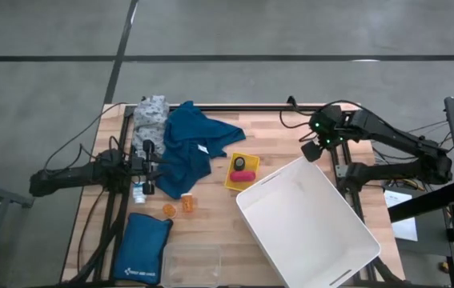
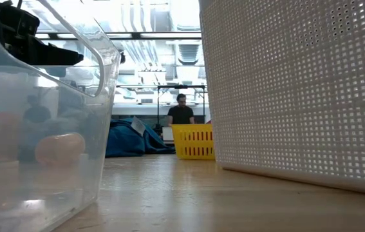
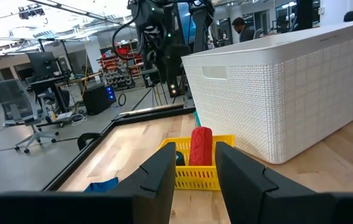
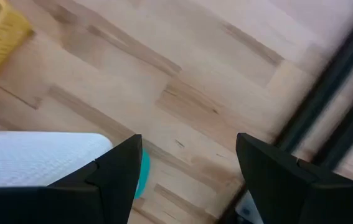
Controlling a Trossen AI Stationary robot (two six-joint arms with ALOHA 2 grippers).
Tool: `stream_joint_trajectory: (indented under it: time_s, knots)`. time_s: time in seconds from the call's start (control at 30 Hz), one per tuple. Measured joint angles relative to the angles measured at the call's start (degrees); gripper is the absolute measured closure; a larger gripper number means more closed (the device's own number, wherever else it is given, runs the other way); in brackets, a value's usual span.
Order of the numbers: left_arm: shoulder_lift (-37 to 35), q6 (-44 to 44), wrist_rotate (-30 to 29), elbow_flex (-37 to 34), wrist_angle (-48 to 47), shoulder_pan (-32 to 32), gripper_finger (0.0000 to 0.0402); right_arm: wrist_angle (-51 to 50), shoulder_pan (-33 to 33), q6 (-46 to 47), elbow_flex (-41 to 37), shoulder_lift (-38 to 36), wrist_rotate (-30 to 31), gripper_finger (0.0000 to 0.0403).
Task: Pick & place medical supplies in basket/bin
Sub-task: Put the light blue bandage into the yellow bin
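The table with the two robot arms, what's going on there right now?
Medical supplies are being sorted on a wooden table. The large white bin looks empty, and a small yellow basket holds a pink roll and something dark. The left tool hangs by the blue cloth with its fingers a little apart and nothing between them. The right tool hovers open over the bare back corner near the bin. Two orange pill bottles and a grey dotted cloth lie loose.

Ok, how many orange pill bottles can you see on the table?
2: both orange pill bottles lie side by side on the wood, just below the blue cloth. More may be hidden under it.
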Motion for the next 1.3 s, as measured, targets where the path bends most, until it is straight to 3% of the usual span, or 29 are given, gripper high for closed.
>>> stream_joint_trajectory:
  time_s: [0.27,0.6,0.8,1.3]
  knots:
    - [-0.02,0.02,0.00,-0.02,0.00,0.00,0.0284,3.33,-3.35,-0.23,-3.07,-0.27,-2.25,0.0147]
    - [-0.02,0.00,0.00,0.00,0.00,0.00,0.0284,6.18,-5.81,0.50,4.69,-3.18,-1.21,0.0147]
    - [-0.02,0.00,0.00,0.00,0.00,0.00,0.0284,6.30,-9.29,2.40,4.39,-2.45,-1.47,0.0147]
    - [-0.02,0.00,0.00,-0.01,0.00,0.00,0.0284,6.44,-17.00,9.10,-5.52,3.80,-15.03,0.0147]
